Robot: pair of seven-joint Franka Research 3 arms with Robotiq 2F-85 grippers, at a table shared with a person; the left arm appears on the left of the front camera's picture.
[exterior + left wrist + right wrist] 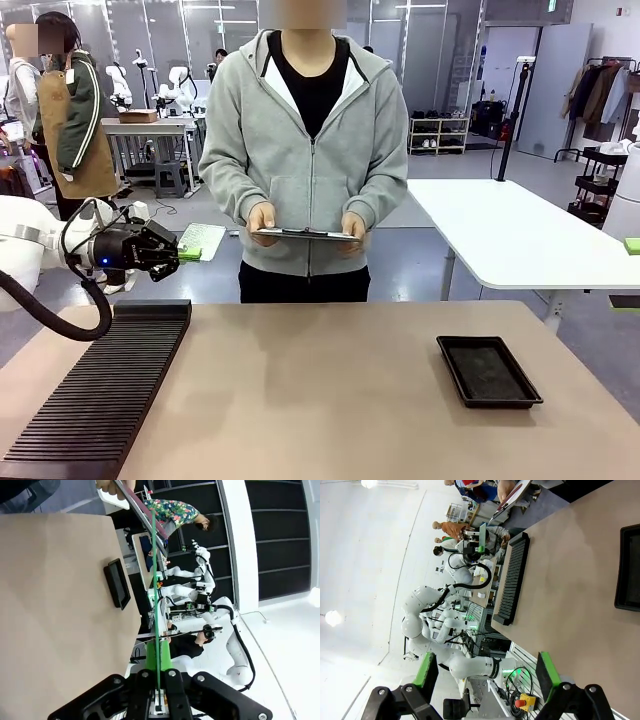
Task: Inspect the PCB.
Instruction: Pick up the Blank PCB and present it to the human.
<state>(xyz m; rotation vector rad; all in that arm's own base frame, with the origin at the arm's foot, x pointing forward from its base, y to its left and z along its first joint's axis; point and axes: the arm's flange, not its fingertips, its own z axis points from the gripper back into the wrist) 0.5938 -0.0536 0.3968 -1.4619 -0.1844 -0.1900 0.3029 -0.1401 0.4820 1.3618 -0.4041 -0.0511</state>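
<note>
The PCB [203, 240] is a thin pale-green board held level above the table's far left edge, with my left gripper [184, 253] shut on its near end. In the left wrist view the PCB [155, 625] runs edge-on straight up from my left gripper [159, 687]. Across the table a person holds a clipboard [305, 235] flat in both hands, a short way right of the board. My right gripper [485, 674] hangs open with nothing between its green pads [426, 672], high over the table. From there the PCB [482, 535] shows far off.
A black slotted rack [100, 390] lies along the left side of the tan table [320, 400]. A shallow black tray [488, 370] sits at the right. Behind the person stands a white table [520, 240].
</note>
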